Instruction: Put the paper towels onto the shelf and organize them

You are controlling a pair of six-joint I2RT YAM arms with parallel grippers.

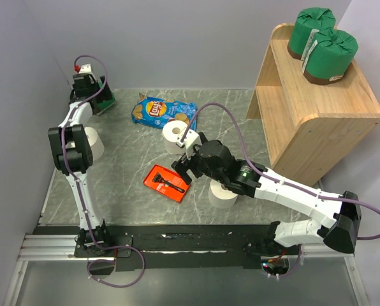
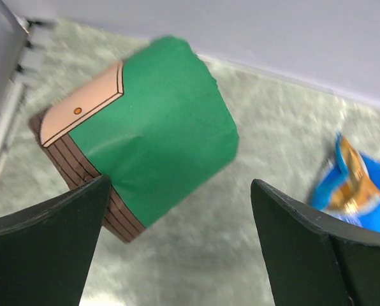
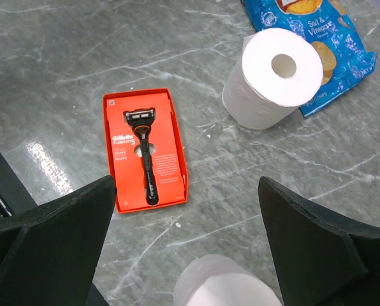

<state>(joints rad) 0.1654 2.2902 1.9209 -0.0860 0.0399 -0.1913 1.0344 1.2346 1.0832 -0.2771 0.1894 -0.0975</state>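
- Left gripper [image 2: 180, 185] is hovering, released, over a green-wrapped roll [image 2: 158, 127] at the far-left corner of the table [image 1: 120, 204]
- Right gripper [image 3: 187, 182] is hanging released above the red tray [image 3: 171, 172]

The grey marbled table [image 1: 126, 191] is carrying the wooden shelf [image 1: 305, 121] at its far right. A rear green roll [image 1: 312, 29] and a front green roll [image 1: 330, 54] are sitting touching on the shelf's top level. A third green roll [image 2: 158, 153] is lying in the table's far left corner. A left white roll [image 1: 95, 143] is standing at the left side, a middle white roll [image 1: 174, 135] against the blue chip bag [image 1: 158, 111], and a near white roll [image 1: 223, 196] close to the red tray [image 1: 168, 185].
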